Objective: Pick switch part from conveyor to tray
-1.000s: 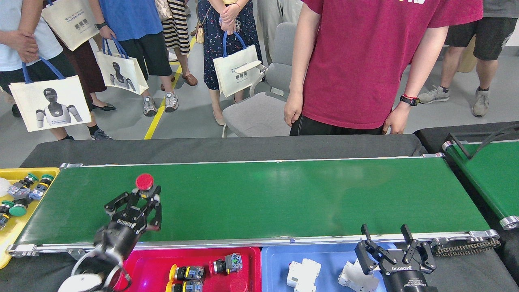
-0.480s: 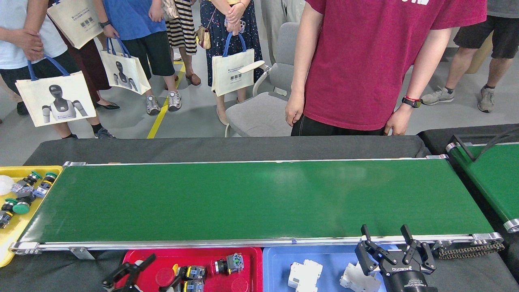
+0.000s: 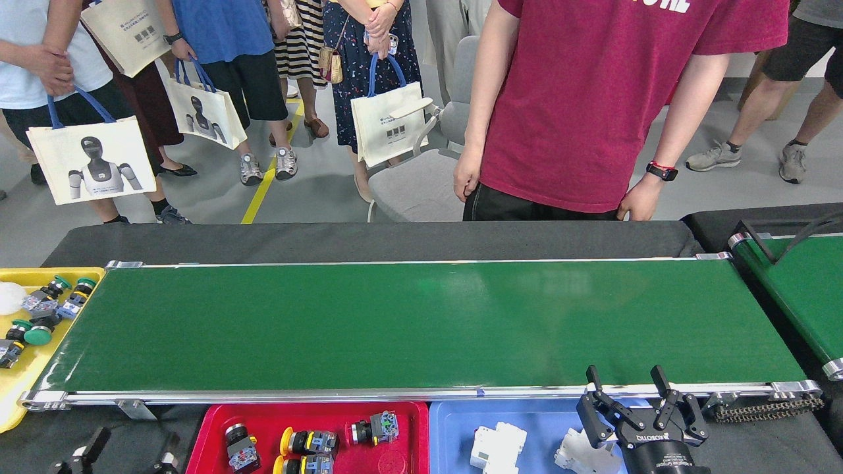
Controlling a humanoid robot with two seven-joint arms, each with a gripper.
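Long green conveyor [image 3: 421, 322] across the middle of the view, belt bare from end to end, silvery rails along both long edges. At 6 o'clock, just below the near rail, a red tray [image 3: 263, 416] holding the switch parts: one red-capped switch part [image 3: 240, 447] lying alone toward the tray's left, two yellow-capped ones [image 3: 306, 451] beside it, a black one with a grey block [image 3: 377, 428] to their right, plus a red disc [image 3: 388, 459] near the tray's right corner.

At 7 o'clock, at the very bottom edge, left gripper [image 3: 122, 454] only partly in frame: two dark fingers [image 3: 97, 442] poking up, spread well apart, nothing between them, off to the left of the red tray over the dark worktop [image 3: 369, 238].

At 5 o'clock, right gripper [image 3: 629, 388] above a blue tray [image 3: 454, 421], fingers parted and empty, tips near the conveyor's near rail. White plastic parts [image 3: 498, 446] in the blue tray (a second white piece just left of the gripper body).

At 9 o'clock, a yellow tray [image 3: 26, 375] with several green-capped switches [image 3: 39, 332]. At 3 o'clock, a narrower green belt [image 3: 800, 289], seen in part.

At 12 o'clock, a person in a dark red shirt [image 3: 593, 99] standing just behind the worktop; more onlookers with printed tote bags [image 3: 92, 161] toward 10 and 11 o'clock, a grey chair [image 3: 421, 184] between them.
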